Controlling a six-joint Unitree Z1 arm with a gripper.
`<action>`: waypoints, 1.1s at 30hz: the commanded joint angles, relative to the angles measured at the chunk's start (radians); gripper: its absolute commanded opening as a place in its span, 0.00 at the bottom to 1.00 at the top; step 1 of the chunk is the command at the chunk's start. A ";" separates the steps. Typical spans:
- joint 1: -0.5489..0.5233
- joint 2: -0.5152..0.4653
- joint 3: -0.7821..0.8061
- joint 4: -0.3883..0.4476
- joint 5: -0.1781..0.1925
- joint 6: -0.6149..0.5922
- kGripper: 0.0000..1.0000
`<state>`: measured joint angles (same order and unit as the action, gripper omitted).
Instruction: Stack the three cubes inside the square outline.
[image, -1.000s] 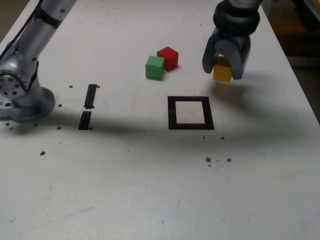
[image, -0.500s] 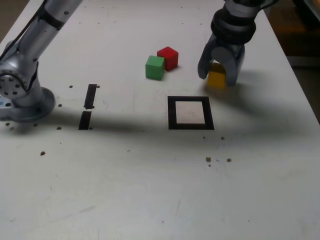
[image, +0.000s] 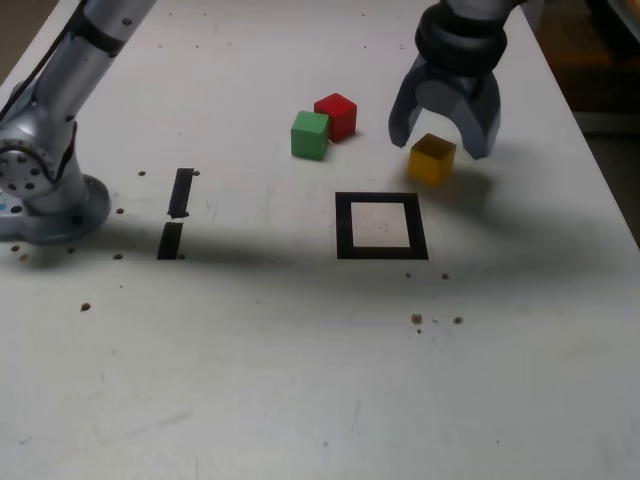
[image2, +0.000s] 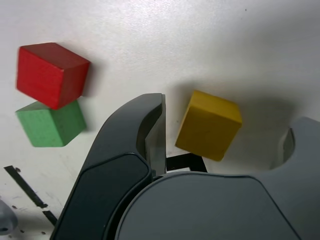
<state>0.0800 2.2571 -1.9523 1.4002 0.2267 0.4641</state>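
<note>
Jaws spread wide on your dark grey two-fingered gripper (image: 446, 135), grasping nothing; the small yellow wooden-looking cube (image: 432, 159) sits on the white worktop (image: 300, 380) just below and between them. In the wrist view the yellow cube (image2: 208, 125) has clear daylight on both sides, one finger (image2: 150, 130) close by its face, the other well off.

Exterior view, left to right:
- Arm base near the worktop's left edge, two short black tape strips (image: 177, 212) just beside it. Not your target.
- Small green cube (image: 310, 134) and small red cube (image: 336, 116), touching or very nearly so at a corner, toward the far edge, mid-worktop.
- Square outline of thick black tape (image: 381, 226) around a pale patch, nearer the front than the green and red cubes. Nothing inside it.
- Yellow cube, just beyond the outline's far right corner, outside the tape, turned slightly askew to it.
- Gripper over the yellow cube, toward the worktop's right edge.

Handling, as judgement: these blocks look light, rigid and hard-edged, with matte painted faces that should give fair friction. No fragility worry. Take hold across two opposite flat faces, around mid-height, not corner to corner; a diagonal pinch will likely twist the block or squirt it out. Being narrower than the gripper's spread, each has plenty of room, so centre it before closing. Light blocks slide easily if a finger nudges first.
</note>
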 joint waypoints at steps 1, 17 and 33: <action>0.015 -0.065 0.035 0.006 0.020 0.002 0.87; 0.338 -0.237 0.373 -0.207 0.147 0.308 0.92; 0.282 -0.296 0.589 -0.354 0.086 0.319 0.89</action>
<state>0.3683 1.9657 -1.3702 1.0505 0.3190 0.7852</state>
